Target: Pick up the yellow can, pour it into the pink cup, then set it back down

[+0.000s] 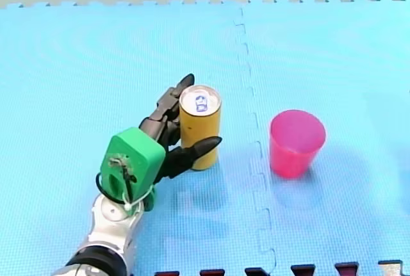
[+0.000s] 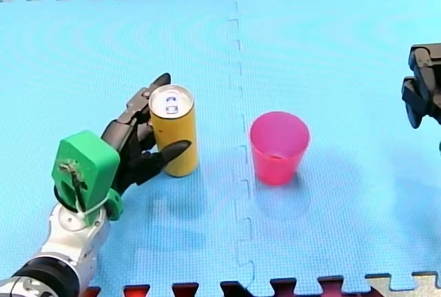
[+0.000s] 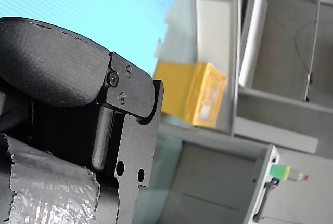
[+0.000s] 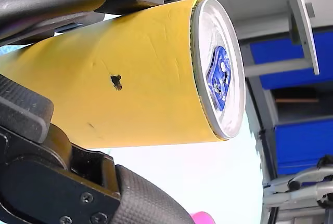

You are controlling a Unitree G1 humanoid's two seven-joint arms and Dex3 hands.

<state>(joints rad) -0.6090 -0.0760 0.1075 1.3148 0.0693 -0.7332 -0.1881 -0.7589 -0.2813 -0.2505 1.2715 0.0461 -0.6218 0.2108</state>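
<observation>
Can upright, long axis vertical, left hand apparently clasped round its side, cup near on the can's right, right hand farther off beyond cup.

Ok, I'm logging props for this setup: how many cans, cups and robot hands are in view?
Cans: 1, the yellow can, upright on the blue mat, gripped by the left hand.
Cups: 1, the pink cup, upright, apart from the can.
Hands: 2, left plus the right hand at the mat's right side.
Total: 4.
</observation>
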